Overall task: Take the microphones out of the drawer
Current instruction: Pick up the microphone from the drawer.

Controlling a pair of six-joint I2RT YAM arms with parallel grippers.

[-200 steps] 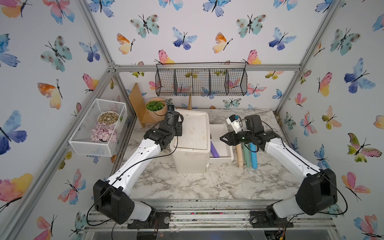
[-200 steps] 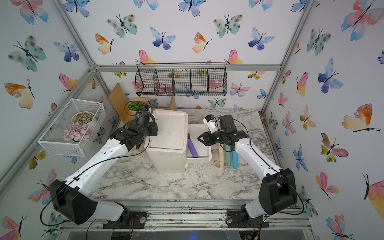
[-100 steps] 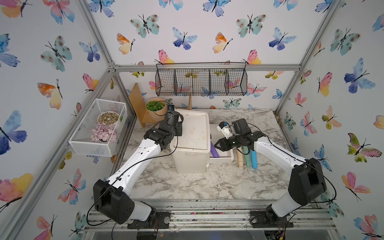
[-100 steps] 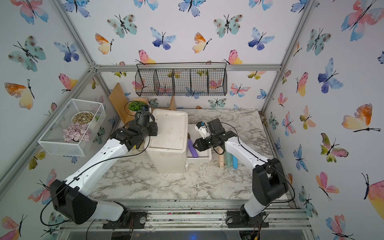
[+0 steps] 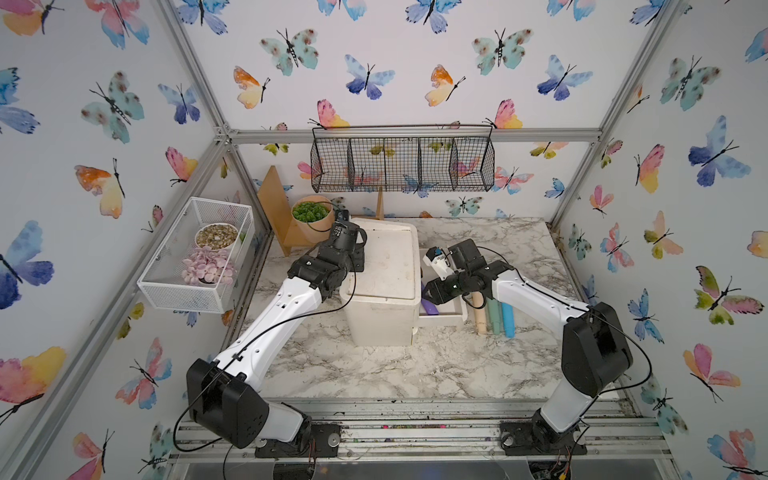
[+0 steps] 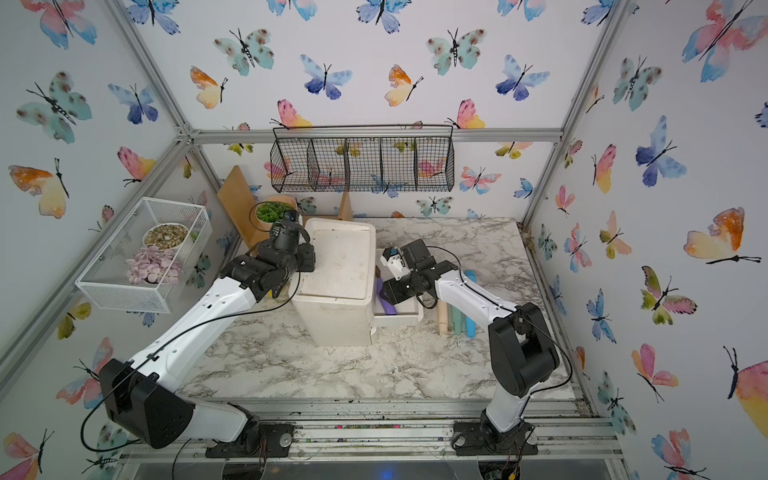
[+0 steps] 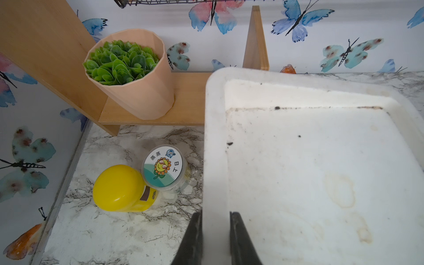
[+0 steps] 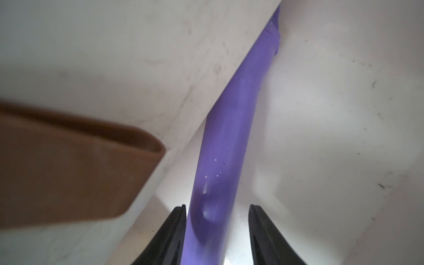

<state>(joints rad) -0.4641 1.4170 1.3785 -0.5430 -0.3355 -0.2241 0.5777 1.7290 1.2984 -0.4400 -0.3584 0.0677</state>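
A white drawer unit (image 5: 386, 266) (image 6: 338, 257) (image 7: 298, 160) stands mid-table with a drawer (image 5: 442, 320) (image 6: 399, 320) pulled out on its right side. The purple microphone (image 5: 430, 307) (image 6: 388, 305) (image 8: 224, 137) lies in the drawer against the unit's wall. My right gripper (image 5: 428, 293) (image 6: 384, 293) (image 8: 216, 206) reaches into the drawer, open, its jaws straddling the microphone; one finger is close against it and a gap shows on the other side. My left gripper (image 5: 352, 272) (image 7: 216, 214) is shut on the raised left rim of the unit's top.
Tan, teal and blue cylinders (image 5: 494, 316) lie on the marble just right of the drawer. A brown tab (image 8: 68, 174) hangs beside the right jaws. A potted plant (image 7: 128, 73), a yellow jar (image 7: 119, 188) and a labelled tub (image 7: 164, 168) sit left of the unit. A wire basket (image 5: 403, 164) hangs behind.
My right arm has swung left from above the cylinders and come down into the drawer, its jaws now around the microphone. The left arm has not moved.
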